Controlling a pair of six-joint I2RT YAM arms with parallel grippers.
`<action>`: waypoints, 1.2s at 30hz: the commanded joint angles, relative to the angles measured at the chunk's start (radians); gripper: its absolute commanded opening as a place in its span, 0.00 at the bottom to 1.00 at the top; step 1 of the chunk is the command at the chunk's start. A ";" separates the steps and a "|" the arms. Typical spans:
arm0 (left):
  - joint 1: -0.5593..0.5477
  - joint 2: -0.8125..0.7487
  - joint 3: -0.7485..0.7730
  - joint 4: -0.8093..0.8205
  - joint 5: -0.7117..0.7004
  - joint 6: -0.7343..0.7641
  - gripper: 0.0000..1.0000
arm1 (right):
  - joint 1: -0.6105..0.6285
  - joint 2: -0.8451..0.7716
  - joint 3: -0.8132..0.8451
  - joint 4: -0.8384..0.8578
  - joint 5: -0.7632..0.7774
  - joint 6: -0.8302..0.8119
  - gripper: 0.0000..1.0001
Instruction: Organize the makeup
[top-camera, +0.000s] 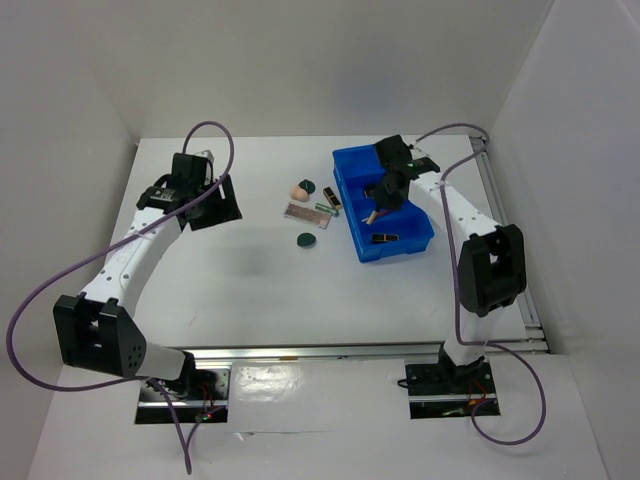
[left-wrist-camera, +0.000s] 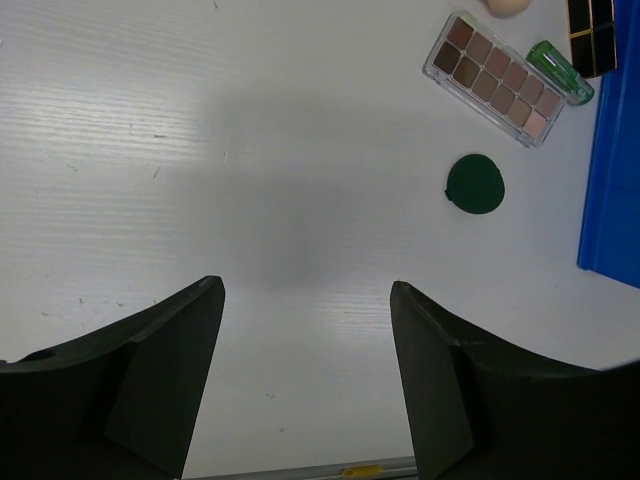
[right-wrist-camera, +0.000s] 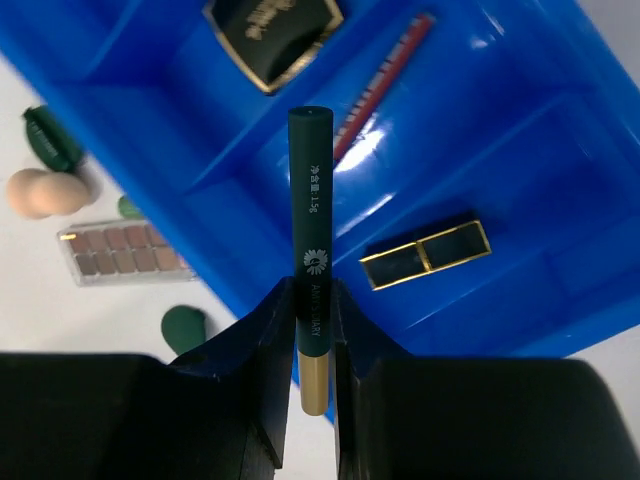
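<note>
My right gripper (right-wrist-camera: 312, 300) is shut on a slim dark green makeup pencil with a gold end (right-wrist-camera: 310, 220) and holds it above the blue tray (top-camera: 345, 160). In the tray lie a black-and-gold lipstick (right-wrist-camera: 425, 254), a slim pink pencil (right-wrist-camera: 385, 75) and a dark square compact (right-wrist-camera: 275, 30). On the table left of the tray are a brownish palette (left-wrist-camera: 497, 78), a peach sponge (top-camera: 298, 190), two dark green round compacts (top-camera: 307, 240) (top-camera: 309, 186), a green tube (left-wrist-camera: 560, 72) and another lipstick (top-camera: 332, 198). My left gripper (left-wrist-camera: 305, 300) is open and empty, above bare table well left of them.
White walls close in the table at the back and on both sides. A metal rail (top-camera: 350, 350) runs along the near edge by the arm bases. The tray's left wall (left-wrist-camera: 610, 180) stands just right of the loose items.
</note>
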 joint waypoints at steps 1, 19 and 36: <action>-0.006 0.014 0.039 0.011 -0.006 -0.002 0.81 | -0.020 -0.085 -0.070 0.119 -0.076 0.083 0.04; -0.006 0.023 0.048 -0.007 -0.015 0.007 0.81 | -0.164 0.011 -0.159 0.321 -0.182 0.285 0.05; -0.006 0.032 0.057 -0.007 -0.015 0.007 0.82 | -0.173 0.039 -0.199 0.351 -0.221 0.313 0.38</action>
